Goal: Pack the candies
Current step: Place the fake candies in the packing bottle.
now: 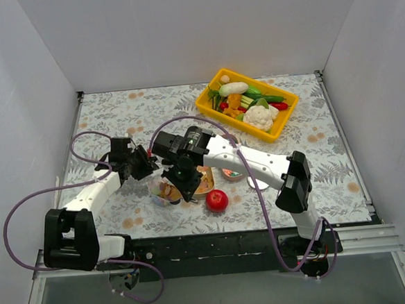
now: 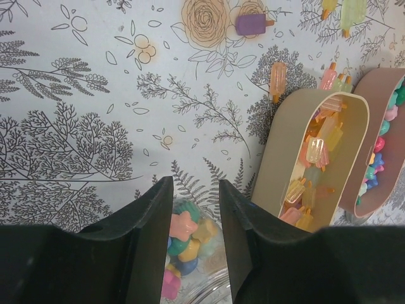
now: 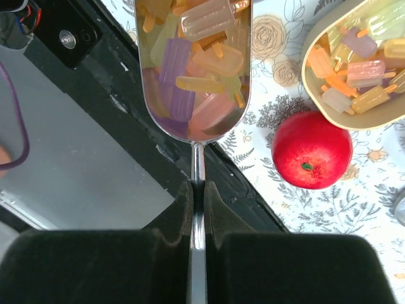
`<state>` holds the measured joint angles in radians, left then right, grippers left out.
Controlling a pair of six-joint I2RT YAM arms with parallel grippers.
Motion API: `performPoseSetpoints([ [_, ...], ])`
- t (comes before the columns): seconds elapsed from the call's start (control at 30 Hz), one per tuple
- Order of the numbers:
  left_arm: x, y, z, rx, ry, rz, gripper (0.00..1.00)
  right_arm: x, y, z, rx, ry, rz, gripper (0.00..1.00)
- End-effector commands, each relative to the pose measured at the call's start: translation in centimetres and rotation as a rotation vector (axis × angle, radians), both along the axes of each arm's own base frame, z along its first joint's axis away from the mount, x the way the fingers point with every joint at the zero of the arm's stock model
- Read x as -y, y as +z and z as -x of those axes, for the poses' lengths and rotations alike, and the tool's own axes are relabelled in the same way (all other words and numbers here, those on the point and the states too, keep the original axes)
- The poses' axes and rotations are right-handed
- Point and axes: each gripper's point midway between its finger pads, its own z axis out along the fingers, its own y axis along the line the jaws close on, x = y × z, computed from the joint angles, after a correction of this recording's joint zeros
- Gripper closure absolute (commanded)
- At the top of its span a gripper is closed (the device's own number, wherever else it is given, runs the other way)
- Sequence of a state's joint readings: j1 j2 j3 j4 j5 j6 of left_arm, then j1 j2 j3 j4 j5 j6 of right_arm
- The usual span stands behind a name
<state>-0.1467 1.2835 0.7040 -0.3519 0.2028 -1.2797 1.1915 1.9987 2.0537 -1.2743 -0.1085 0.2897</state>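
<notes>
Candies (image 3: 196, 57) are sitting heaped in a metal scoop (image 3: 197, 158), popsicle shapes in pink, purple and amber; more are filling the beige dish (image 2: 281, 152) and a few are lying loose on the desk (image 2: 95, 95). The right claw (image 3: 198, 190) is pinching the scoop's thin handle, pressed tight on it. The left claw (image 2: 195, 190) is spread, with the clear jar (image 2: 212, 288) showing through the gap, contact unclear. A red toy apple (image 3: 311, 150) is sitting just beside the dish. Risks: the scoop is hanging above the clear jar, so tilting early is likely dumping pieces outside it; the handle could be twisting in the pinch; an unheld jar could be tipping if bumped
</notes>
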Motion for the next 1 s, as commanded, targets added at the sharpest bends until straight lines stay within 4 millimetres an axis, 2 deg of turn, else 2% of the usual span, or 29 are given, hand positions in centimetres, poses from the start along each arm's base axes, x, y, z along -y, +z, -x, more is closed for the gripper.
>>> performPoseSetpoints([
  [0.0, -0.7, 1.5, -0.7, 0.09, 0.029, -0.02, 0.66, 0.3, 1.1, 0.4, -0.112, -0.039, -0.028, 0.99],
  [0.3, -0.5, 2.1, -1.1, 0.15, 0.017, -0.012, 0.66, 0.2, 1.4, 0.3, -0.206, -0.066, -0.054, 0.99],
  [0.63, -0.1, 2.6, -1.3, 0.181, -0.005, -0.017, 0.66, -0.1, 1.7, 1.6, -0.349, -0.076, -0.077, 0.99],
  [0.97, -0.1, 2.7, -1.3, 0.185, -0.008, -0.02, 0.66, 0.3, 1.6, 0.9, -0.434, -0.145, -0.077, 0.99],
])
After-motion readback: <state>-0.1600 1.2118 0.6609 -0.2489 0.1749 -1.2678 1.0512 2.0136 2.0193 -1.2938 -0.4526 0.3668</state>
